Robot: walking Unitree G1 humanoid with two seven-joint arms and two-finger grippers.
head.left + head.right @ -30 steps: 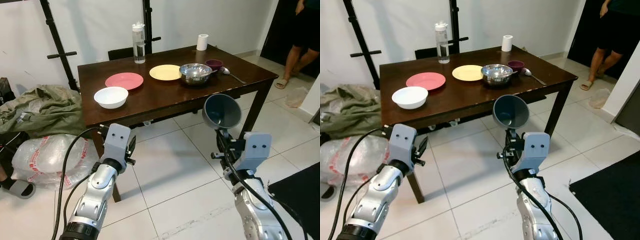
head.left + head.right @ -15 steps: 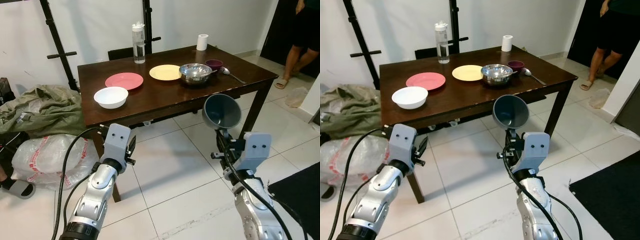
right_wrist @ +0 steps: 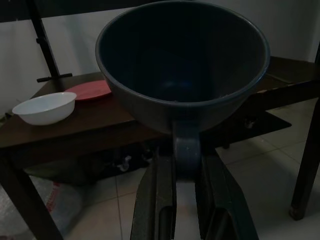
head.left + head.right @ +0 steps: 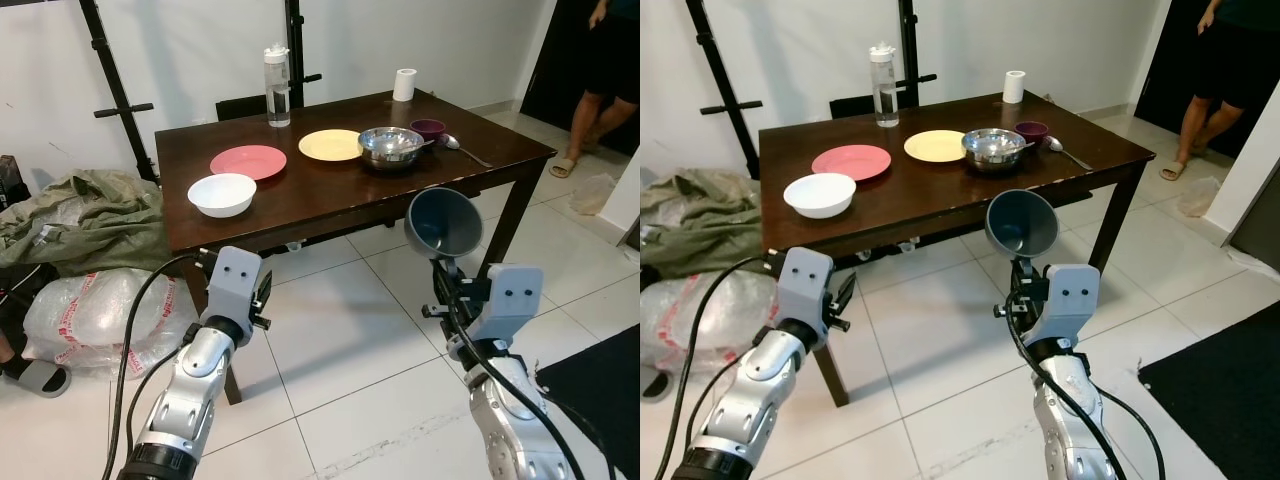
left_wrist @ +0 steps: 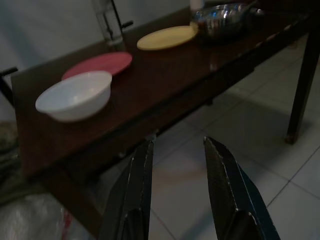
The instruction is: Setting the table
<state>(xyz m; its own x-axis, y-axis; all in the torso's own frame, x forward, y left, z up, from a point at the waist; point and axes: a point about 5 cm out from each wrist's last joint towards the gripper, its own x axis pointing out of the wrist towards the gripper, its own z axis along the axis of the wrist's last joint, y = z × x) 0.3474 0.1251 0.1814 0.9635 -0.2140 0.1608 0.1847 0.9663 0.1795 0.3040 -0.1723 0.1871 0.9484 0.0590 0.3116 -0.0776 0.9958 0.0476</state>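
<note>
A dark blue-grey bowl (image 4: 444, 222) is held up in front of the dark wooden table (image 4: 330, 195), with my right gripper (image 3: 186, 170) shut on its handle. On the table sit a white bowl (image 4: 222, 194), a pink plate (image 4: 248, 160), a yellow plate (image 4: 331, 145), a steel bowl (image 4: 391, 146), a small maroon bowl (image 4: 428, 128) and a spoon (image 4: 455, 145). My left gripper (image 5: 176, 150) stands open below the table's front edge with nothing between its fingers.
A water bottle (image 4: 277, 87) and a paper roll (image 4: 404, 84) stand at the table's far side. An olive cloth (image 4: 80, 215) and a plastic bag (image 4: 90, 315) lie on the floor at left. A person (image 4: 600, 70) stands in the doorway at right. A dark mat (image 4: 600, 390) lies at lower right.
</note>
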